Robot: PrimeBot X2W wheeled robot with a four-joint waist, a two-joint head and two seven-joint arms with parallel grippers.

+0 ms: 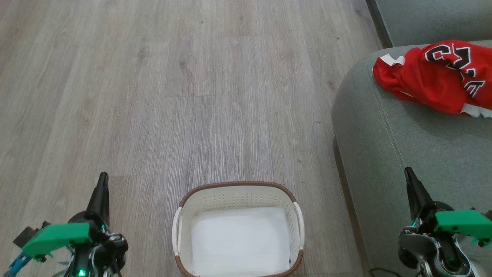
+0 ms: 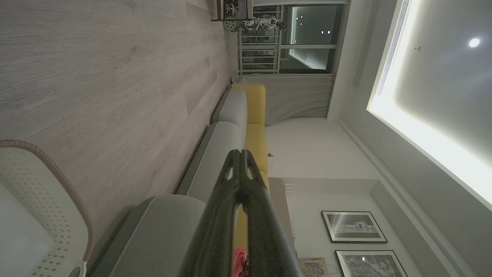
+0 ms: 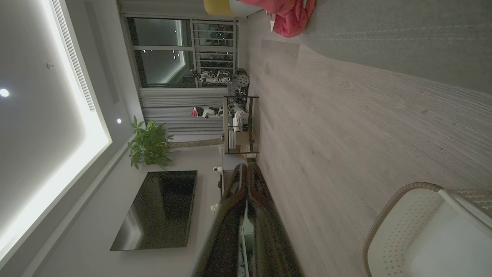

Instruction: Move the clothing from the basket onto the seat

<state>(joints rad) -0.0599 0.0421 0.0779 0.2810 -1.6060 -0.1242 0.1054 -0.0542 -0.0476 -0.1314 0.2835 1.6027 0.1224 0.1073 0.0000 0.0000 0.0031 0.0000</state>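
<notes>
Two tools clenched on nothing, left tool [image 1: 103, 177] over the wood floor [image 1: 192, 77], right tool [image 1: 408, 172] over the seat [image 1: 380, 130] edge, red clothing [image 1: 434, 77] heaped on the seat, basket [image 1: 238, 191] on the floor between them.

The clothing [image 1: 434, 77], bright red with black-and-white numbers and white trim, lies crumpled in a heap on the seat [image 1: 384, 134], a grey-green cushion with rounded edges and a stitched seam. The cream perforated basket [image 1: 238, 186], brown-rimmed, stands upright on the floor near the seat, its white bottom showing.
</notes>
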